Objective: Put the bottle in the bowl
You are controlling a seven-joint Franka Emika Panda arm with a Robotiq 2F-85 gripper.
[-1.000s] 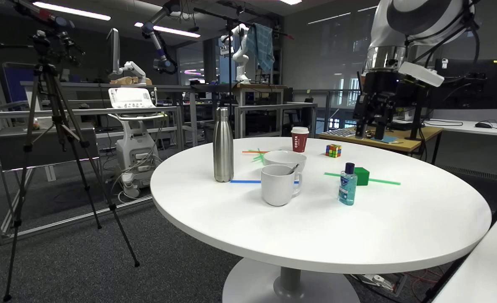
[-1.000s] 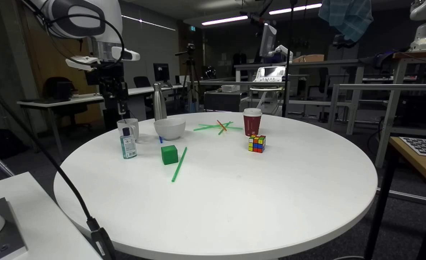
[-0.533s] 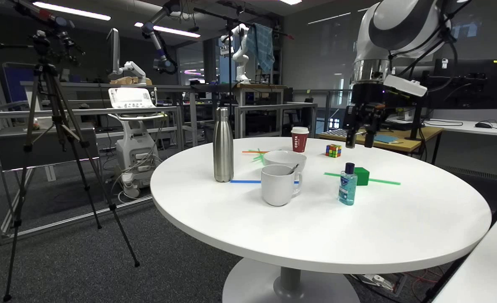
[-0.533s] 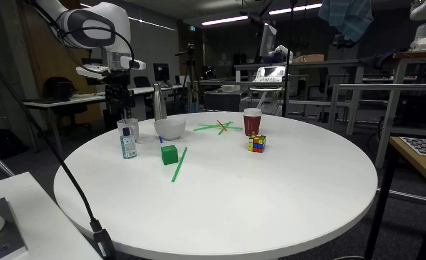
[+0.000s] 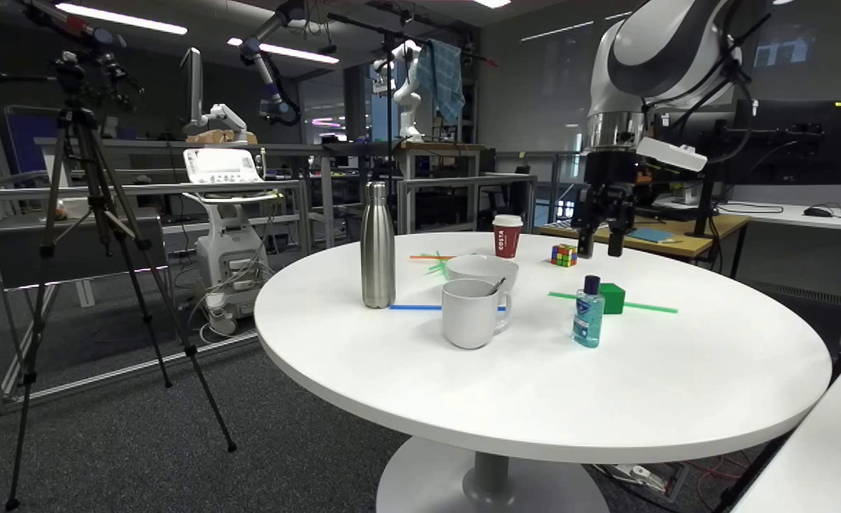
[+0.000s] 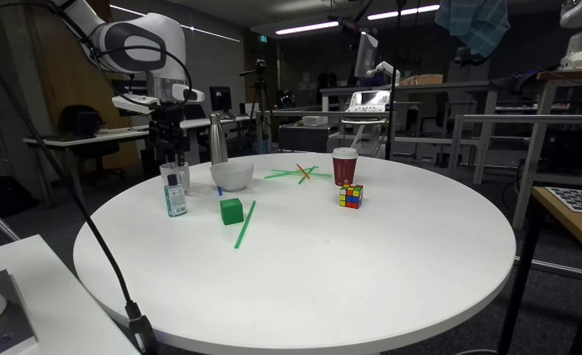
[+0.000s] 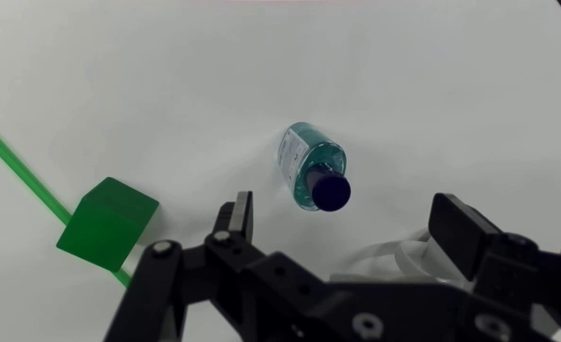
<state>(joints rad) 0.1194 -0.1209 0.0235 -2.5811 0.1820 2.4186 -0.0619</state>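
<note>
The bottle (image 5: 588,317), translucent teal with a dark cap, stands upright on the white table; it also shows in an exterior view (image 6: 175,197) and the wrist view (image 7: 311,164). The bowl (image 6: 232,176) is white and round; in an exterior view the bowl (image 5: 483,266) is partly hidden behind a mug. It cannot be made out in the wrist view. My gripper (image 5: 600,246) is open and empty, above the table and higher than the bottle. In the wrist view the bottle's cap lies ahead of the gap of the gripper (image 7: 344,209), apart from both fingers.
A white mug (image 5: 468,317) stands beside the bowl, its handle toward the bottle. A steel bottle (image 5: 378,249), green cube (image 6: 231,211), green straw (image 6: 245,224), red cup (image 6: 345,167) and puzzle cube (image 6: 351,196) stand or lie on the table (image 6: 320,276).
My gripper has come down and moved left in an exterior view, now nearer the table and the bottle. It stays open. The bottle, bowl and other objects have not moved.
</note>
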